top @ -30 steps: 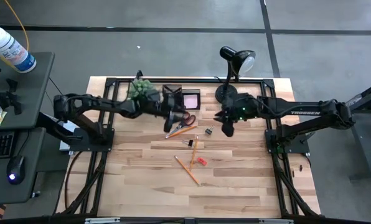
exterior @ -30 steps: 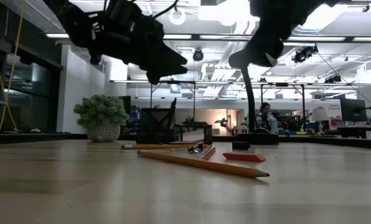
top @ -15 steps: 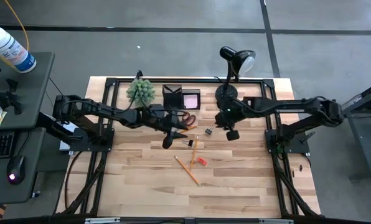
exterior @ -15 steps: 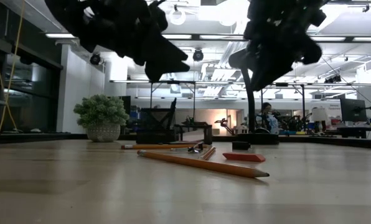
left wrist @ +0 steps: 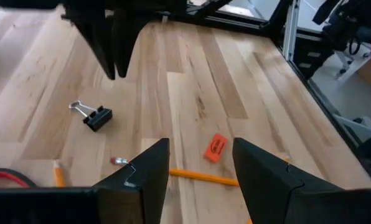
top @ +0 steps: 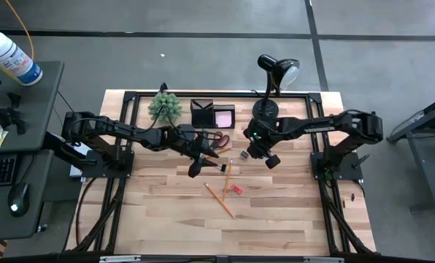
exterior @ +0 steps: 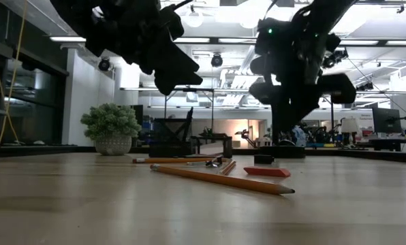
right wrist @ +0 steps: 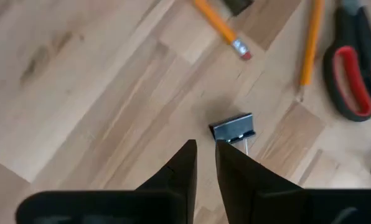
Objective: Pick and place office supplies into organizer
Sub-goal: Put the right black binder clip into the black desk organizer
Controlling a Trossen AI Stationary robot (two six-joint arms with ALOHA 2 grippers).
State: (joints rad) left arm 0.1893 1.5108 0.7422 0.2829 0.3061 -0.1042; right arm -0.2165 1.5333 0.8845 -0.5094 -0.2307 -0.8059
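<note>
The right hand (right wrist: 204,163) hung over the pale wooden tabletop (top: 276,212) with its dark fingers drawn to a narrow gap and nothing between them; a small silver-and-black binder clip (right wrist: 234,129) lay just ahead of its tips. The left hand (left wrist: 198,168) hovered with its fingers standing apart, also holding nothing, above a small orange-red eraser (left wrist: 215,147) and a thin yellow pencil (left wrist: 201,178).

Taken from the small black rectangular organizer (top: 201,114) at the back of the tabletop: the pink square sticky-note pad (top: 224,117) sat in its tray, the red-and-black-handled scissors (top: 216,139) lay near its front, and the left hand hung a little past the scissors. A second dark clip (left wrist: 97,116), the loose pencils (top: 220,199) and the eraser lay farther out, well apart from the organizer.

Nothing could be seen standing in the organizer, so the task looked barely begun: scissors, pencils, eraser and clips were all still to be lifted in. The right hand seemed placed to take the clip first.
</note>
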